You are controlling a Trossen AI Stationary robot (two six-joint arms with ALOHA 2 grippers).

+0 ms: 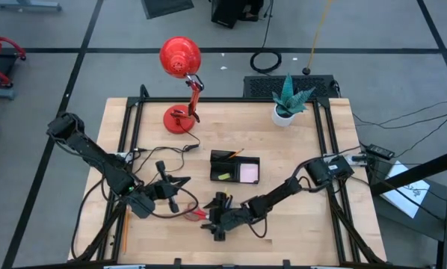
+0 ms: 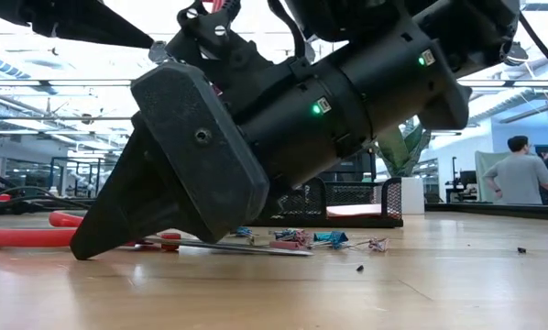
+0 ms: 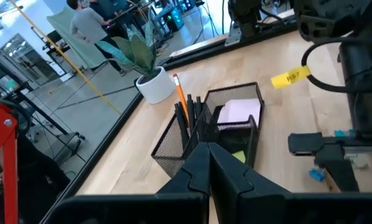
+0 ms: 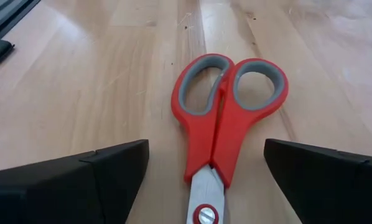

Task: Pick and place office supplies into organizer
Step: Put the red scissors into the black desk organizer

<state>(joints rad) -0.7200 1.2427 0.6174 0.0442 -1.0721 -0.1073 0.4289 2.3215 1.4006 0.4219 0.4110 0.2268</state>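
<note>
Right gripper (image 4: 204, 171): my fingers are spread wide, low over the table, straddling the red-handled scissors (image 4: 220, 134).
Scissors: flat on the wood near the front edge, blades closed, apart from the organizer (image 1: 235, 167).
Handling: stiff and fairly light, I judge; steel blades slippery, likely to pivot.
Grip point: across the handle neck just beside the rivet.
Left gripper (image 3: 209, 163): pressed together, empty, waiting nearby.

You have a red desk lamp (image 1: 180, 60) at the far edge of the wooden tabletop (image 1: 298, 217), and a potted plant (image 1: 287, 101) toward its far right corner.
</note>
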